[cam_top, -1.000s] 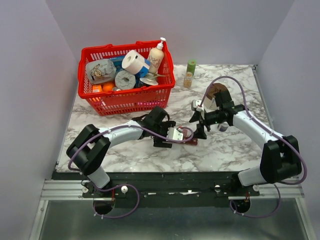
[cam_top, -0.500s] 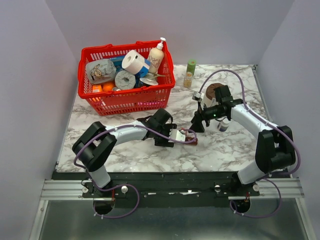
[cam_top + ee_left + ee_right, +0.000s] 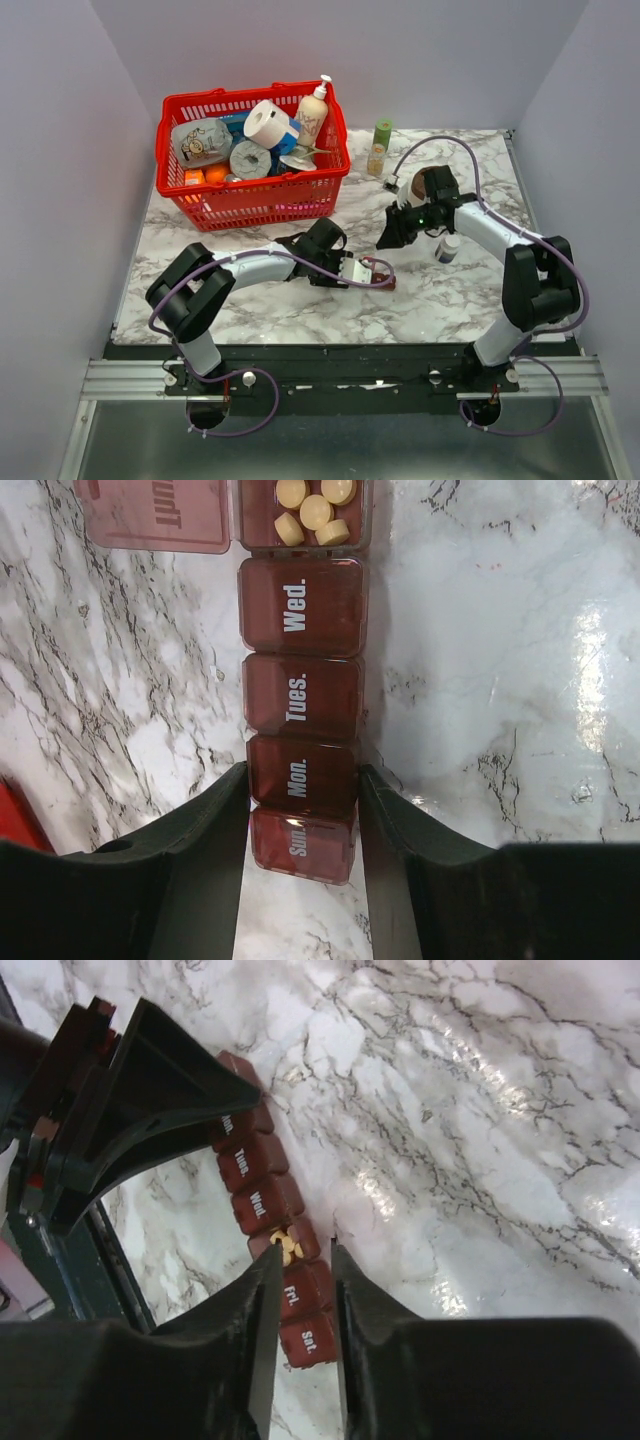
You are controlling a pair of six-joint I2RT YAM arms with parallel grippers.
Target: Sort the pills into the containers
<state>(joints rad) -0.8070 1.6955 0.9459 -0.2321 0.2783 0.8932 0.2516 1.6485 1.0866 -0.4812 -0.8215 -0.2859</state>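
Note:
The containers (image 3: 300,710) are a dark red-brown strip of day-labelled compartments lying on the marble, also seen as the strip (image 3: 378,271) in the top view. One compartment stands open, its lid (image 3: 160,515) flipped aside, with several yellow pills (image 3: 315,515) inside. My left gripper (image 3: 303,780) is shut on the strip, its pads pressed against both sides at the Mon. and Sun. end. My right gripper (image 3: 307,1250) hovers above the strip (image 3: 262,1185) near the pills (image 3: 287,1245), its jaws a narrow gap apart with nothing between them.
A red basket (image 3: 260,203) full of groceries stands at the back left. A green-capped bottle (image 3: 380,147) stands at the back, and a round brown-topped tub (image 3: 424,183) sits behind the right arm. A small white bottle (image 3: 447,249) stands beside the right forearm.
Both grippers have narrowed their jaws; the left has closed onto the strip's sides. The right gripper has moved sideways and slightly down above the strip.

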